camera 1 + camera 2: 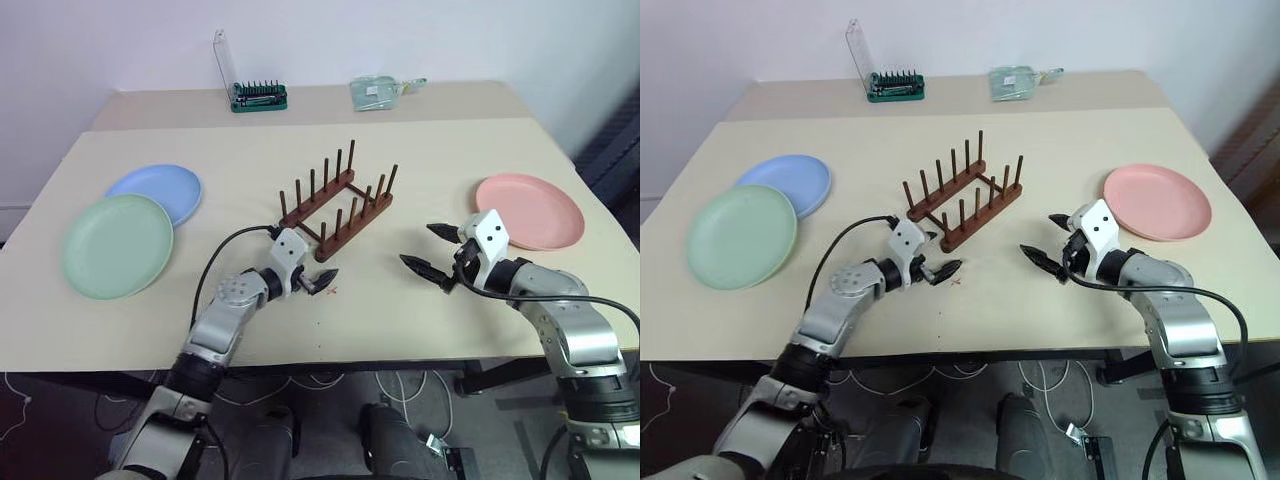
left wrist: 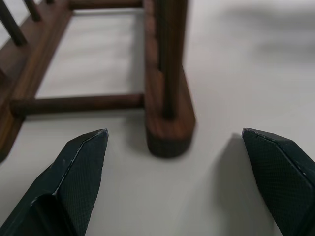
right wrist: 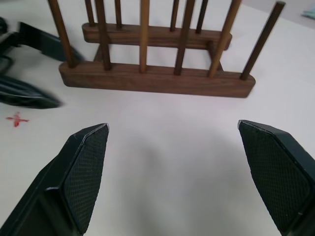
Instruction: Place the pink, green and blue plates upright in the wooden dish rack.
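Nearest, the left gripper (image 1: pixel 322 282) and the right gripper (image 1: pixel 432 250) both stand wide and hold nothing. Between them is bare table (image 1: pixel 380 310). Just behind, mid-table, the wooden dish rack (image 1: pixel 338 211) runs diagonally, pegs upright, empty. All plates lie flat: the green plate (image 1: pixel 117 245) and the blue plate (image 1: pixel 157 191) left, the pink plate (image 1: pixel 532 209) right.

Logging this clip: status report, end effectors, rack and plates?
Left end effector open, empty, at the dark wooden pegged dish rack. Right end effector open, empty. Round pink plate, green plate, blue plate flat on table. Nothing blocking.
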